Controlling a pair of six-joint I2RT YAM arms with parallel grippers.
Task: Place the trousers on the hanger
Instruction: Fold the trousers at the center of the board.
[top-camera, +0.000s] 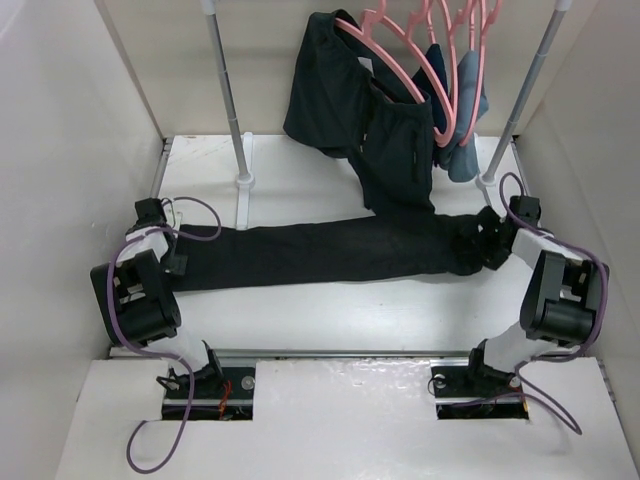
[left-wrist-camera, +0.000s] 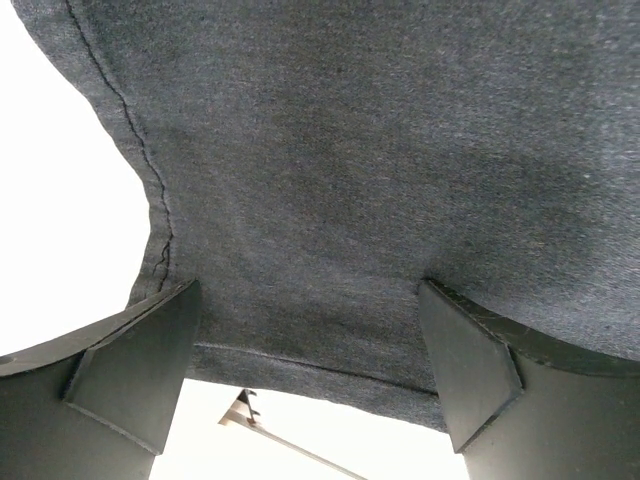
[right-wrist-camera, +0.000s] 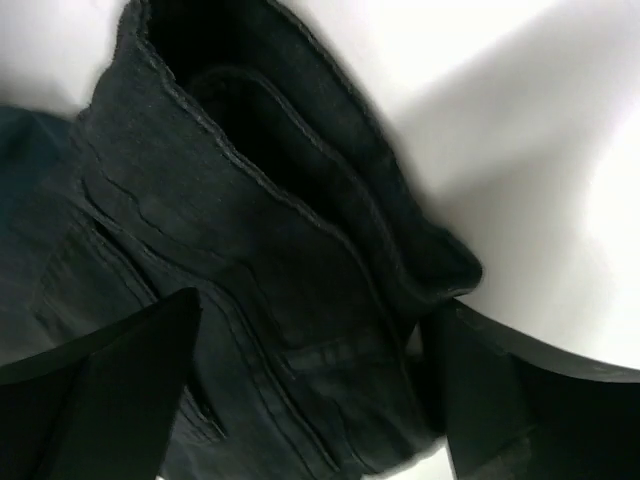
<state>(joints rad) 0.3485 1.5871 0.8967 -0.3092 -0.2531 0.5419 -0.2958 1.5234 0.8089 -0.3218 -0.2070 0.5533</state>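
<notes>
From above, we see the long black, slightly faded trousers (top-camera: 330, 255) flat on the white table (top-camera: 300, 320). Their long axis runs from the left gripper (top-camera: 178, 248) at the hems to the right gripper (top-camera: 490, 240) at the waist, and the thin pink plastic hangers (top-camera: 400, 50) hang well behind. In the left wrist view, the fingers (left-wrist-camera: 140, 360) stand spread with the hem between them. In the right wrist view, the jaws likewise straddle the folded waistband (right-wrist-camera: 300, 190), pinching nothing.

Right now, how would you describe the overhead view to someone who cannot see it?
Long black trousers lie stretched flat across the white table, the left pincer open at one end and the right pincer open at the other. Behind, pink hangers hold a shorter black garment and small blue ones.
</notes>
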